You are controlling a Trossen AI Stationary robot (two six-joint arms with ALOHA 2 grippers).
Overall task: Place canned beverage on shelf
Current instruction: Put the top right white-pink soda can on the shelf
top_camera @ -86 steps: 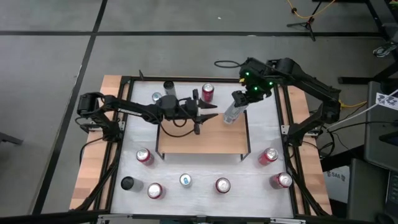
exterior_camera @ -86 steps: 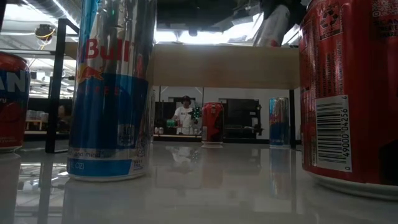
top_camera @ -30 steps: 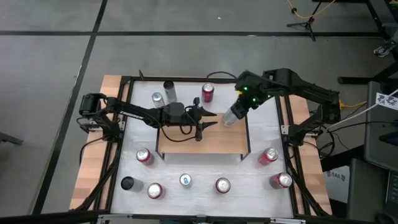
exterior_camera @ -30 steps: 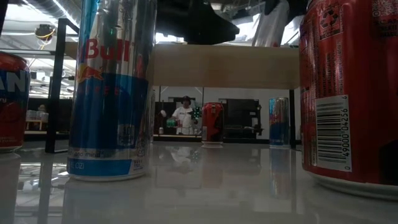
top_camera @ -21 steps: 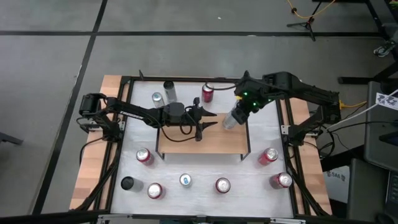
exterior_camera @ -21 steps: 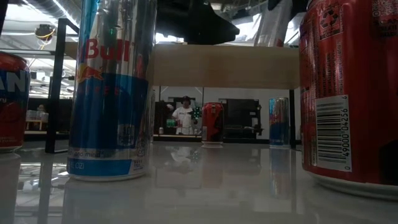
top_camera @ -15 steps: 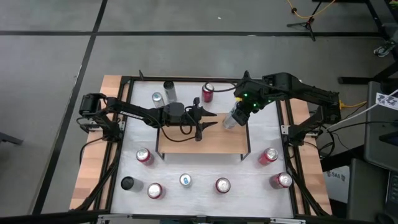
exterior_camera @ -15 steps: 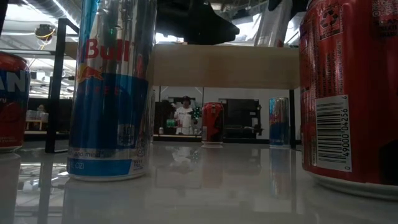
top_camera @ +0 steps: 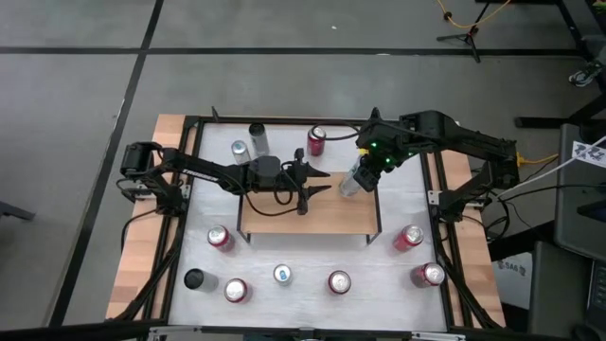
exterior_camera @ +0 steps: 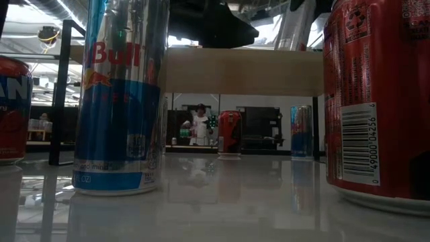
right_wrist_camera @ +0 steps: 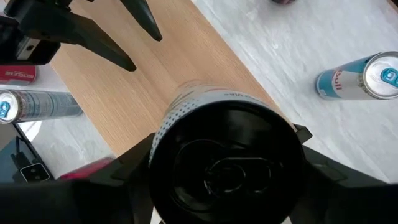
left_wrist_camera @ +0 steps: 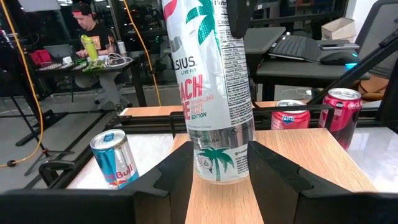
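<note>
A tall white can [left_wrist_camera: 214,93] with a palm-tree print hangs over the far right part of the shelf [top_camera: 303,213], a light wooden board on thin black legs. My right gripper [top_camera: 365,163] is shut on the can's top. My left gripper [top_camera: 317,185] reaches level over the shelf from the left and is open. In the left wrist view one of its fingers [left_wrist_camera: 177,177] stands on each side of the can's base. In the high view the can [top_camera: 351,179] sits just beyond them. The low view shows the can [exterior_camera: 295,23] above the board's edge. My right gripper pinches the can's top end [left_wrist_camera: 214,25] between its two fingers [right_wrist_camera: 134,168], one on each side just below the rim. The fingers come from above, slanting down from the table's far right. The can hangs nearly upright. I cannot tell whether its bottom [left_wrist_camera: 217,180] touches the shelf board.
Several red, blue and dark cans stand on the white tabletop [top_camera: 398,204] around the shelf, such as a red one [top_camera: 316,142] behind it and one [top_camera: 339,281] in front. A blue-silver can [exterior_camera: 121,94] and a red can [exterior_camera: 376,101] loom close in the low view.
My right gripper has rolled a little with the can, which now stands slightly more upright over the shelf's far right part. It has kept still for the last half second.
</note>
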